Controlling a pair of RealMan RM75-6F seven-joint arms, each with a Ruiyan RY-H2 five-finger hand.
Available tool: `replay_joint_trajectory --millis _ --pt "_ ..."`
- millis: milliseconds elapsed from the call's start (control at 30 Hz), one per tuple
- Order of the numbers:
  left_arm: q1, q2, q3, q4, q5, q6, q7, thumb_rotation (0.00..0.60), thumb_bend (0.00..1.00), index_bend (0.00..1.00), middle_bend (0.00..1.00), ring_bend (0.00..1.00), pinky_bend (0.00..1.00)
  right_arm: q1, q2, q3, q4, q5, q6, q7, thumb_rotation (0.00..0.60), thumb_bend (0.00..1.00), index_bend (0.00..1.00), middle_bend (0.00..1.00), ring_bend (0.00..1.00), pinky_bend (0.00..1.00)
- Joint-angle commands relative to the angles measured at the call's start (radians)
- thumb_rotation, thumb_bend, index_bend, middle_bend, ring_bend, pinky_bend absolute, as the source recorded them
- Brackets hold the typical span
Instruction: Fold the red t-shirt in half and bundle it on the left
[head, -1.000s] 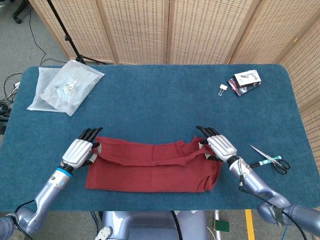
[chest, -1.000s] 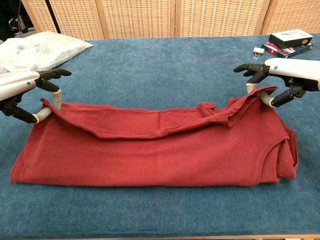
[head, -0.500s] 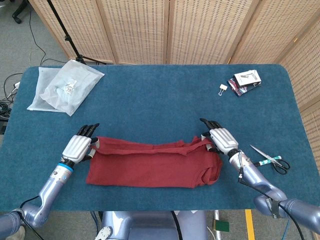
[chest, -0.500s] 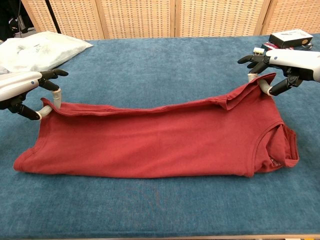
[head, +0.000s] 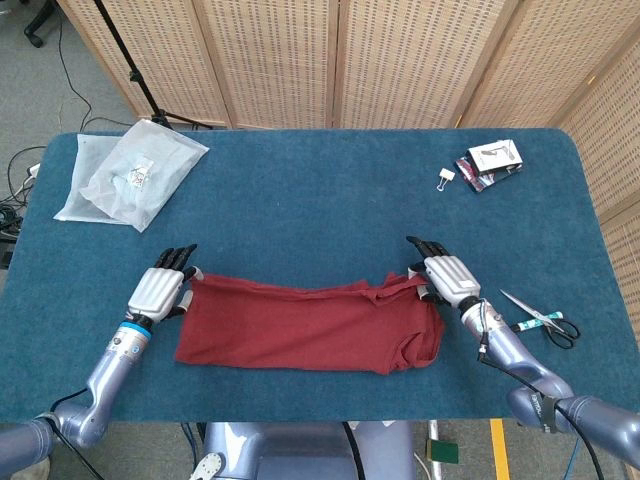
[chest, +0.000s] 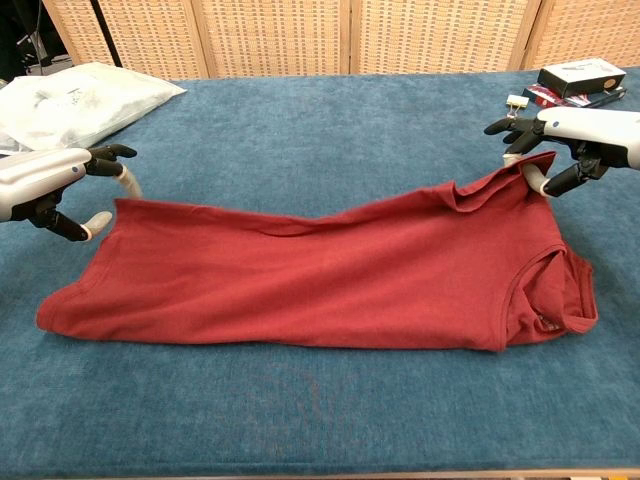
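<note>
The red t-shirt (head: 300, 325) (chest: 320, 275) lies folded lengthwise across the near middle of the blue table (head: 320, 210). My left hand (head: 158, 292) (chest: 50, 185) hovers at the shirt's left end with its fingers apart, and the cloth corner lies flat just beside them. My right hand (head: 447, 278) (chest: 575, 140) pinches the shirt's upper right edge and holds that corner slightly raised off the table. The sleeve end bunches below it.
A clear plastic bag (head: 130, 175) (chest: 85, 100) lies at the back left. A binder clip (head: 445, 178), a small box (head: 492, 162) (chest: 580, 80) and scissors (head: 540, 322) sit on the right side. Folding screens stand behind the table.
Both hands drew the shirt's upper edge away from me, flattening the fold. The left hand's fingers have since parted and let the left corner drop. The right hand still holds its corner.
</note>
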Motion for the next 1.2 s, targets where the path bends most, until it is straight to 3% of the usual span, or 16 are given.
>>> replay_joint_trajectory --millis 33,233,467,533,567,600,633,667,700,767,800,967,1200 --pt "0.000 0.001 -0.001 -0.003 0.002 0.005 -0.008 0.600 0.57 0.00 0.00 0.00 0.00 0.001 -0.005 0.001 0.009 0.003 -0.005 0.002 0.600 0.77 0.64 0.00 0.00 0.00" --pt "0.002 0.009 0.000 -0.010 0.015 0.016 -0.032 0.600 0.48 0.00 0.00 0.00 0.00 0.000 -0.012 0.001 0.024 0.005 -0.011 0.002 0.600 0.78 0.64 0.00 0.00 0.00" --pt "0.012 0.033 -0.003 -0.040 0.042 0.055 -0.075 0.600 0.47 0.00 0.00 0.00 0.00 -0.001 -0.018 0.004 0.040 0.011 -0.016 0.003 0.600 0.78 0.64 0.00 0.00 0.00" --pt "0.019 0.049 -0.007 -0.062 0.043 0.070 -0.081 0.600 0.47 0.00 0.00 0.00 0.00 -0.007 -0.020 0.004 0.052 0.014 -0.003 -0.016 0.600 0.76 0.58 0.00 0.00 0.00" --pt "0.020 0.055 -0.008 -0.070 0.041 0.072 -0.081 0.600 0.47 0.00 0.00 0.00 0.00 -0.010 -0.018 0.001 0.054 0.017 0.000 -0.035 0.600 0.73 0.46 0.00 0.00 0.00" --pt "0.021 0.060 -0.009 -0.078 0.040 0.073 -0.081 0.600 0.47 0.00 0.00 0.00 0.00 -0.011 -0.012 -0.003 0.051 0.027 -0.006 -0.064 0.600 0.66 0.27 0.00 0.00 0.00" --pt "0.022 0.067 -0.010 -0.087 0.038 0.074 -0.081 0.600 0.47 0.00 0.00 0.00 0.00 -0.011 0.002 -0.008 0.036 0.053 -0.026 -0.111 0.600 0.59 0.16 0.00 0.00 0.00" --pt "0.023 0.072 -0.010 -0.094 0.036 0.075 -0.080 0.600 0.47 0.00 0.00 0.00 0.00 -0.009 0.019 -0.011 0.015 0.083 -0.048 -0.153 0.600 0.45 0.04 0.00 0.00 0.00" --pt "0.024 0.077 -0.011 -0.100 0.036 0.077 -0.079 0.600 0.48 0.00 0.00 0.00 0.00 -0.008 0.034 -0.012 -0.008 0.115 -0.061 -0.197 0.600 0.29 0.00 0.00 0.00 0.00" --pt "0.028 0.086 -0.011 -0.113 0.036 0.083 -0.077 0.600 0.48 0.00 0.00 0.00 0.00 -0.009 0.064 -0.015 -0.063 0.187 -0.065 -0.301 0.600 0.08 0.00 0.00 0.00 0.00" --pt "0.029 0.090 -0.010 -0.118 0.037 0.086 -0.076 0.600 0.48 0.00 0.00 0.00 0.00 -0.011 0.074 -0.018 -0.086 0.214 -0.059 -0.339 0.600 0.02 0.00 0.00 0.00 0.00" --pt "0.035 0.110 -0.006 -0.143 0.038 0.094 -0.074 0.600 0.48 0.00 0.00 0.00 0.00 -0.033 0.105 -0.018 -0.190 0.311 0.006 -0.451 0.600 0.00 0.00 0.00 0.00 0.00" --pt "0.041 0.138 -0.010 -0.162 0.031 0.102 -0.072 0.600 0.48 0.00 0.00 0.00 0.00 -0.088 0.176 -0.019 -0.308 0.310 0.140 -0.509 0.600 0.00 0.00 0.00 0.00 0.00"
